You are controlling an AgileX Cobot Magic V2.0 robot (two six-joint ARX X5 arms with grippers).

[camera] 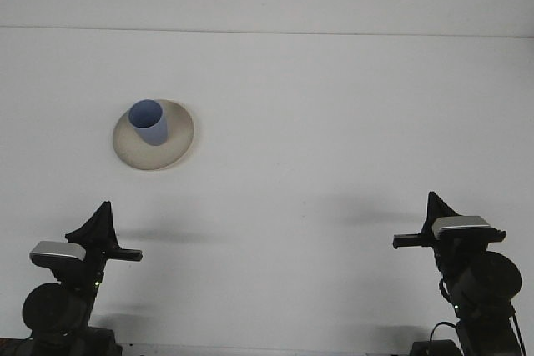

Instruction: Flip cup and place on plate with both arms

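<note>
1. Front view showed a wide white bench filling nearly the whole frame, bare apart from one plate with a cup on it in the left half.
2. The left gripper and the right gripper sat low at the near edge, one at each bottom corner, both well apart from the plate and holding nothing. Whether the jaws of either were spread or pressed together could not be told from this angle; only dark pointed tips and the housings showed.
3. The plate, round and cream-coloured, lay flat on the bench, ahead of the left gripper and far from the right one.
4. The blue cup stood on the plate, towards its left rear part, mouth upward so that its open interior faced the camera, leaning slightly in appearance because of the viewpoint.
5. Judged from this, the work looked finished or nearly so: the cup was upright and resting on the plate, and both arms were away from it, the left still moving. Nothing obvious was left beyond confirming the cup sat stably.
</note>
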